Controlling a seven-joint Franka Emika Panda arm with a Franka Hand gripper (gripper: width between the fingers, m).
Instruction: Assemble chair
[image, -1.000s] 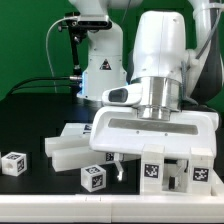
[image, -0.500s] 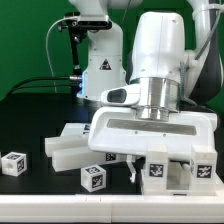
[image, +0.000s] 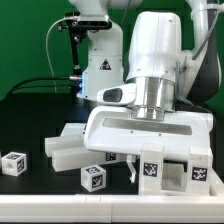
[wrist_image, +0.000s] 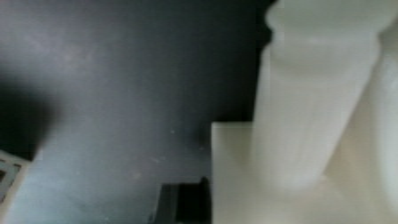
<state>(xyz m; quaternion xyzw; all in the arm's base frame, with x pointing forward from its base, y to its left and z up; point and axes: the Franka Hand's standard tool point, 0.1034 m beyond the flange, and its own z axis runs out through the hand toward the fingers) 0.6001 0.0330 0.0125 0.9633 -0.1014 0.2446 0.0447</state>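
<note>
The gripper (image: 132, 174) stood with its jaws closed, the dark fingertips all but meeting low above the black table (image: 40, 200). The left post of the chair's tagged frame piece was pinched between them, though the gripper's broad white body hid most of that spot. Just to the exterior view's right of the fingertips stood the tagged frame piece (image: 168, 172) of the chair, its square tags facing the camera. To the exterior view's left of the fingers lay a small tagged cube (image: 93, 178), and behind it the white bars (image: 68, 146) lay flat on the table. A second cube (image: 13, 162) sat well apart, near that view's left edge. In the wrist view a pale bar (wrist_image: 311, 110), blurred, loomed close over the dark table. The arm's base (image: 100, 62) stood behind, before a green backdrop (image: 25, 40)
</note>
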